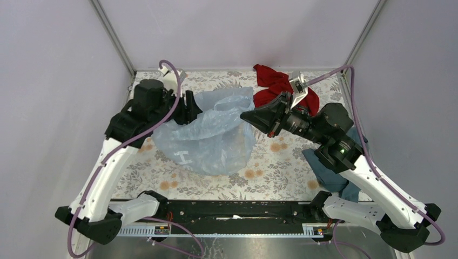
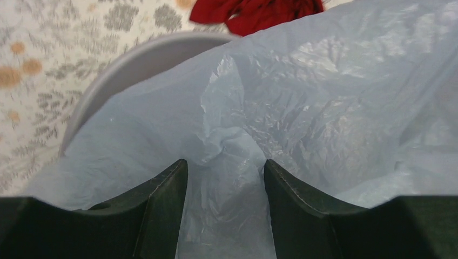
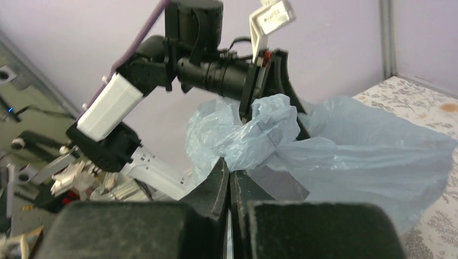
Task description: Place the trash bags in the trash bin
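Your right hand (image 3: 229, 171) reaches left, pinched shut on the bag (image 1: 210, 135); your left hand (image 2: 226, 164) faces it, open around a fold.

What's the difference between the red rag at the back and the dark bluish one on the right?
Colour: the red cloth is bright red, the teal cloth a dull dark blue-green. Place: the red cloth lies at the table's far edge, the teal cloth by its right edge, nearer the arm bases. Cover: the red cloth mostly shows, while the right arm hides part of the teal cloth. Both are rumpled fabric on the table.
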Robot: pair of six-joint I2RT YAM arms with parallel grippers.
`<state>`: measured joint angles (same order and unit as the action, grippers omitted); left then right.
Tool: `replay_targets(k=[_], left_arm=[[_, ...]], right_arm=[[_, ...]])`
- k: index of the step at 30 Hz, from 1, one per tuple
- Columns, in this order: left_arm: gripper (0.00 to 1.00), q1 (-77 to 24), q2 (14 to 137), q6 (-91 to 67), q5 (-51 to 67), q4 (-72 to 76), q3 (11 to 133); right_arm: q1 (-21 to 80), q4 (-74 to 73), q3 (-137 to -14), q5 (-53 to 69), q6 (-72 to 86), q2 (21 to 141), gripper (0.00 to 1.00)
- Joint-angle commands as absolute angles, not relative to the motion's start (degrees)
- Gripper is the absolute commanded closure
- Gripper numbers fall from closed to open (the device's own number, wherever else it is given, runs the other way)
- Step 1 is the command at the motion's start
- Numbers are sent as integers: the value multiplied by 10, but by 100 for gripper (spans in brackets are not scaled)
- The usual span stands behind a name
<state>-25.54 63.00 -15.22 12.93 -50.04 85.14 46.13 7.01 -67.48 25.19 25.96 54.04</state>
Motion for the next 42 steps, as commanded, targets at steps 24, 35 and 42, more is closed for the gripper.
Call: replay_targets(k=[24, 35, 42], left_arm=[[1, -256, 604, -239, 13, -465, 920], [1, -256, 470, -257, -168, -546, 924], [6, -256, 348, -250, -77, -512, 813]], right_arm=[[462, 104, -666, 51, 281, 559, 100], [462, 112, -661, 68, 278, 569, 100], [462, 113, -658, 76, 275, 572, 100]])
